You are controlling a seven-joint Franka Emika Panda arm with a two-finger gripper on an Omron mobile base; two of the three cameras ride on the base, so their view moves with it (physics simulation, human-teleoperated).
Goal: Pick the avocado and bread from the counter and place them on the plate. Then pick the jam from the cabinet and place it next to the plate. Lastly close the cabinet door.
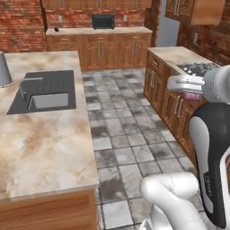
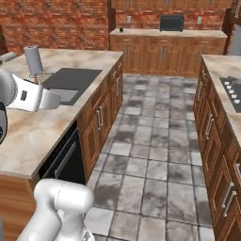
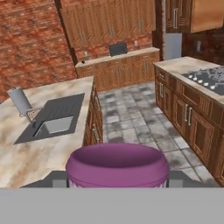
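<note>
Jam jar [image 3: 117, 165], carried. In the hand view it sits nearest the camera, low and central, between the gripper's two tips. In the left base view it is a small pink-purple patch [image 1: 193, 96] under the white hand, in the air over the tiled aisle.

Tool: gripper [image 1: 188, 85], jaws closed around the jam jar, one tip on each side of it. The contact faces are hidden behind the lid.

Appearance: wide round purple lid with a raised rim and a shallow dished top. A paler band shows just below the lid; the body and label are out of sight.

Handling, judged: rigid, smooth-sided and probably glass, so breakable and liable to slip. It has moderate weight for its size. Best held across the body just under the lid, kept upright, and set down gently on its flat base.

Beyond it, left: counter [image 3: 30, 157], beige mottled stone over brown cupboards. A grey sink [image 3: 54, 124] is set into it, with a grey upright roll [image 3: 19, 101] near the sink's far corner.

Middle: grey tiled floor [image 3: 131, 118].

Right: second worktop with a stove [image 3: 209, 78].

Far: back worktop with a dark microwave [image 3: 118, 49], wall cabinets [image 3: 109, 19] above it, and a brick wall [image 3: 30, 43].
</note>
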